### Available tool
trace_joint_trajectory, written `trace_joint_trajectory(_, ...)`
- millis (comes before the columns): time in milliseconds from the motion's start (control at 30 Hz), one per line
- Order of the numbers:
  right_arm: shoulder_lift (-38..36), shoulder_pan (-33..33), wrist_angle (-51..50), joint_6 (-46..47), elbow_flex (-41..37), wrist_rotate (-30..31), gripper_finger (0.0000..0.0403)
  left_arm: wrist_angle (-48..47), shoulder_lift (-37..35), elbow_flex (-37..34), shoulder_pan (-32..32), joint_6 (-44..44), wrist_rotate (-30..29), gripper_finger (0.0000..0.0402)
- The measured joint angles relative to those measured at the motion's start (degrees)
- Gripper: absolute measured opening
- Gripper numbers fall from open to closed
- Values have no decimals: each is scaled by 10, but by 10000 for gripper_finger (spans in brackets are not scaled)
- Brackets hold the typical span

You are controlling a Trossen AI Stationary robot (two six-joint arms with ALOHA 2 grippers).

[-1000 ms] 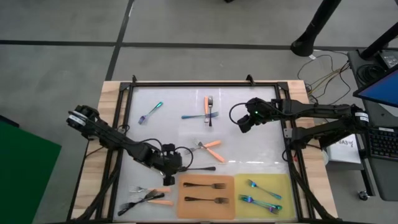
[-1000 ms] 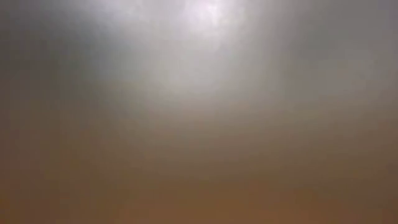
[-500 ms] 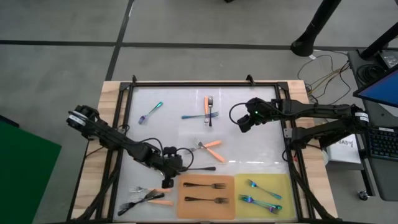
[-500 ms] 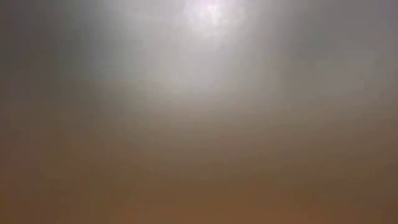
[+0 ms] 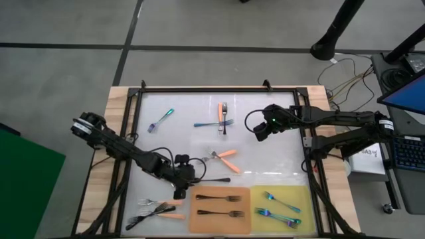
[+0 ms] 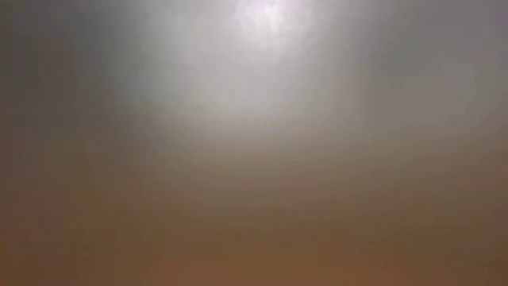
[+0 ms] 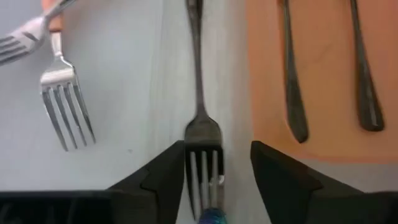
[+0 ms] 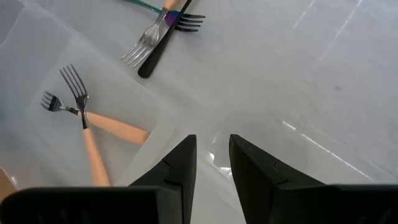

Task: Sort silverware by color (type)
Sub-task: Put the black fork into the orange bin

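A black fork lies flat on the white table, just far of the orange mat. My left gripper is low over it and open. Its fingers stand on either side of the fork's tines, and whether one of them touches the tines, I cannot tell. Two black forks lie on the orange mat, and iridescent forks on the yellow mat. My right gripper waits at the far right, its fingers a little apart with nothing between them.
Loose forks lie about. An iridescent one is at the far left. An orange-handled one crosses an iridescent one. An orange-handled pair lies mid-table. A mixed heap sits near left. A black frame rims the table.
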Motion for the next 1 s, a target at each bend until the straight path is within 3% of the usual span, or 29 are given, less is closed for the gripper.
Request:
trace_joint_trajectory(167, 0, 0, 0, 0, 0, 0, 86, 2, 12, -2, 0, -2, 0, 194)
trace_joint_trajectory(433, 0, 0, 0, -3, 0, 0, 86, 30, 92, 17, -1, -3, 0, 196)
trace_joint_trajectory(633, 0, 0, -1, -5, 0, 0, 86, -29, 131, 73, -2, -8, 0, 191)
trace_joint_trajectory(800, 0, 0, -1, -8, 0, 0, 86, -112, 134, 112, -1, -13, 11, 162)
trace_joint_trajectory(1000, 0, 0, -1, -12, 0, 0, 86, -129, 134, 110, -1, -59, 23, 97)
